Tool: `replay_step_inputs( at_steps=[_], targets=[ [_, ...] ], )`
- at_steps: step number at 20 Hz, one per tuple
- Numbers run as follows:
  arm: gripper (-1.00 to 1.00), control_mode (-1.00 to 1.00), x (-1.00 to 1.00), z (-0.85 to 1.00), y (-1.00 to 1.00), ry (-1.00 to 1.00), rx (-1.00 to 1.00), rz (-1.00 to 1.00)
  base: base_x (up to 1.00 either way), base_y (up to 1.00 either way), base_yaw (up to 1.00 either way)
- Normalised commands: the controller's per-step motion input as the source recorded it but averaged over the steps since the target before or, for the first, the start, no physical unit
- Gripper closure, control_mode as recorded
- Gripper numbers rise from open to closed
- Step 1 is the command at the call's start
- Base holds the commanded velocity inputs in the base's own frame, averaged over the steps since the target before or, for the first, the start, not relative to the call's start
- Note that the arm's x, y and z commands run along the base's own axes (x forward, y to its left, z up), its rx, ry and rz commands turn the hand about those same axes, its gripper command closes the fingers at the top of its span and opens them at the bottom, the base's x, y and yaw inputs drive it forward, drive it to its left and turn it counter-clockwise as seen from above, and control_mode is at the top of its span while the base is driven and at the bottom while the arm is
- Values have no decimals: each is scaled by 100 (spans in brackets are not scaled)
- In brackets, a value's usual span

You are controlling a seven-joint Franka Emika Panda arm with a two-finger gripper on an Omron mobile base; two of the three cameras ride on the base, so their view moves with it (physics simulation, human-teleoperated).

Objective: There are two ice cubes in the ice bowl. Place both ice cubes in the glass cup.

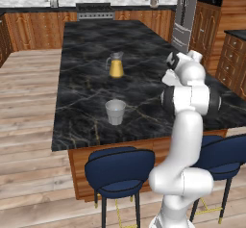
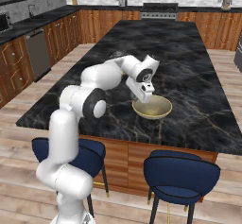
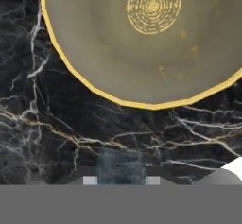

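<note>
Gripper (image 3: pixel 120 180) is clamped on an ice cube (image 3: pixel 120 167): in the hand view the pale blue translucent block sits right between the two finger tips (image 3: pixel 90 180), with black marble island counter (image 3: pixel 42 138) under it. The ice bowl (image 3: pixel 94 53) fills the upper part of that view, tan-olive with a thin yellow rim and a spiral mark in its bottom; no cube is visible in the part of the bowl interior that shows. The held cube is over the counter, just outside the bowl's rim, not over the bowl. In the right base view the hand hangs at the near-left edge of the ice bowl (image 2: pixel 163 110), which stands on the counter (image 2: pixel 198 76) close to its front edge; the fingers themselves are too small to resolve there. The glass cup (image 1: pixel 115 112) stands upright on the counter (image 1: pixel 81 78) in the left base view, well apart from the arm's wrist and to its left, near the front edge. I can't tell whether it holds anything: its walls are cloudy. The glass pitcher (image 1: pixel 116 66) with yellow-orange liquid stands farther back on the counter, behind the cup. Two blue bar stools (image 1: pixel 120 169) sit in front of the island.
</note>
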Motion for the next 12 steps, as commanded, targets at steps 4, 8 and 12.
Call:
replay_step_inputs(
  at_steps=[4, 8, 12],
  targets=[
    [100, -100, -93, 35, 100, -19, -1, -2, 0, 0, 0],
    [100, -100, -31, 78, 100, -20, -4, -2, 0, 0, 0],
    [100, -100, 7, 52, 100, -2, -6, 0, 0, 0, 0]
  ],
)
